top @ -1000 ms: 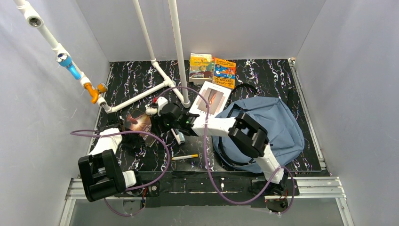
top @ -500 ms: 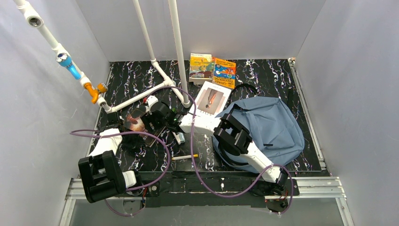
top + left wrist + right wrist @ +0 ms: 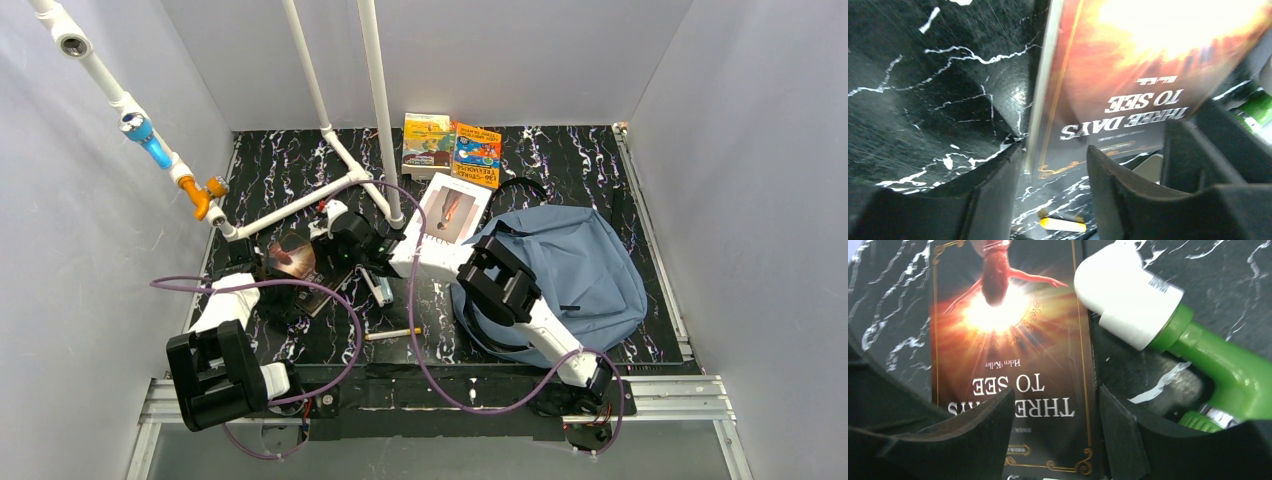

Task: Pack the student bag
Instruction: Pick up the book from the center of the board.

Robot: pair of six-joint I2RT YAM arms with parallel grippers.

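Note:
The student bag (image 3: 575, 268), slate-blue with black straps, lies on the right of the mat. A dark book titled "Three Days to See" (image 3: 296, 262) lies at the left. In the left wrist view a corner of its page edge (image 3: 1048, 125) stands between the parted fingers of my left gripper (image 3: 1055, 150), which is open. My right gripper (image 3: 1055, 392) hovers open over the same book (image 3: 1008, 330); its right finger is at the cover's edge. From above, the left gripper (image 3: 262, 268) is at the book's left and the right gripper (image 3: 330, 232) at its upper right.
A white-and-green item (image 3: 1148, 315) lies right beside the book. A yellow pen (image 3: 393, 333) lies nearer the front. A white book (image 3: 452, 212) touches the bag's far left, and two colourful books (image 3: 452, 148) sit at the back. White pipes (image 3: 340, 170) cross the left.
My left gripper was shut on the book and has now opened. My right arm reached left over the book, then eased back slightly, its jaws a little wider than before.

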